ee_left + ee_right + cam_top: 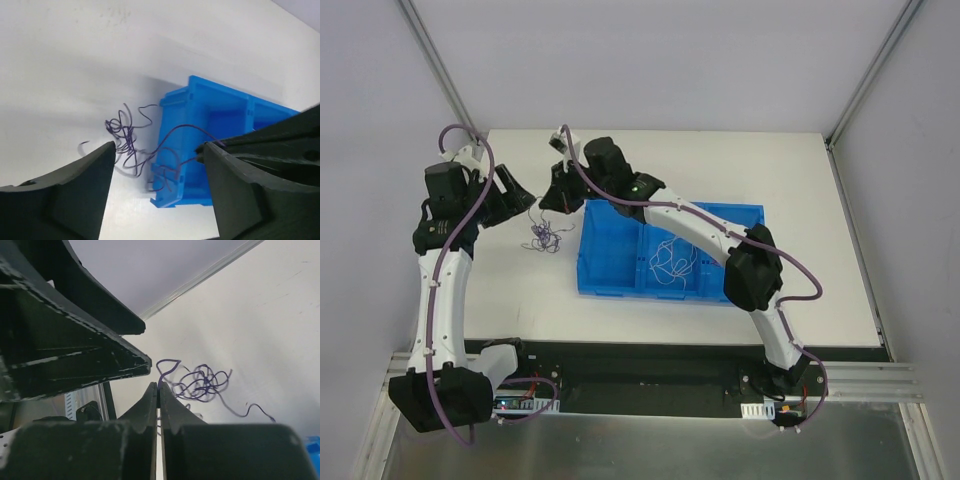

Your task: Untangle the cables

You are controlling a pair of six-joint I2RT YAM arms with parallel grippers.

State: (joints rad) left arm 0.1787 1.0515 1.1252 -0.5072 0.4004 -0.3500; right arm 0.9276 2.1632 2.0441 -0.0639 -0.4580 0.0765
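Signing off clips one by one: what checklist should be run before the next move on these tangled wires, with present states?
1. Right end effector shut on a strand of the purple knot: ok.
2. Left end effector open beside the knot: ok.
3. Knot outside the blue bin: ok.
4. Knot loosened: not ok, loops bunched together.
5. Knot lifted off the table: cannot tell.
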